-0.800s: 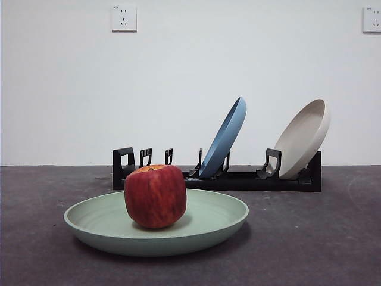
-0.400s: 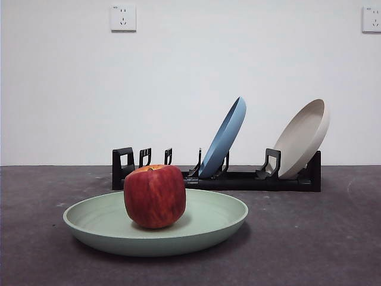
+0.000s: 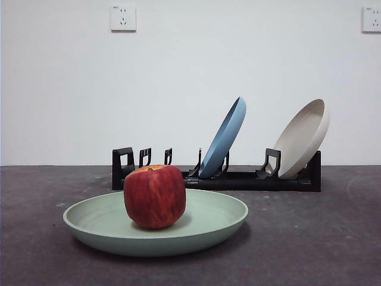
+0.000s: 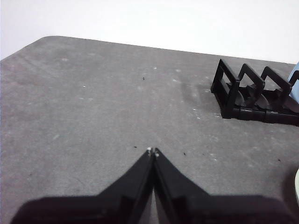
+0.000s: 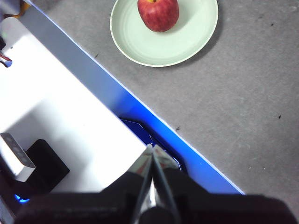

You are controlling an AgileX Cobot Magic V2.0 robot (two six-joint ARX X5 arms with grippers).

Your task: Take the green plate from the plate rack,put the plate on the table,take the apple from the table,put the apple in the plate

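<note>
Table: dark grey, rough table point(image 3: 309, 238) below a plain white wall point(image 3: 190, 71) with two sockets.
Green plate: the green plate point(image 3: 208, 229) lies flat on the table, in front of the plate rack and apart from it.
Apple: the apple point(image 3: 155, 196) sits upright in the plate, stem dip up.
Plate rack: the plate rack point(image 3: 238, 180) holds a blue plate point(image 3: 225, 138) and a beige plate point(image 3: 303, 138), both leaning; its left slots hold nothing.
Left gripper: the left gripper point(image 4: 153, 150) has its jaws pressed together, holds nothing, over bare table near the rack's end.
Right gripper: the right gripper point(image 5: 152, 148) is closed on nothing, seemingly above the table's edge, well away from the plate.
</note>
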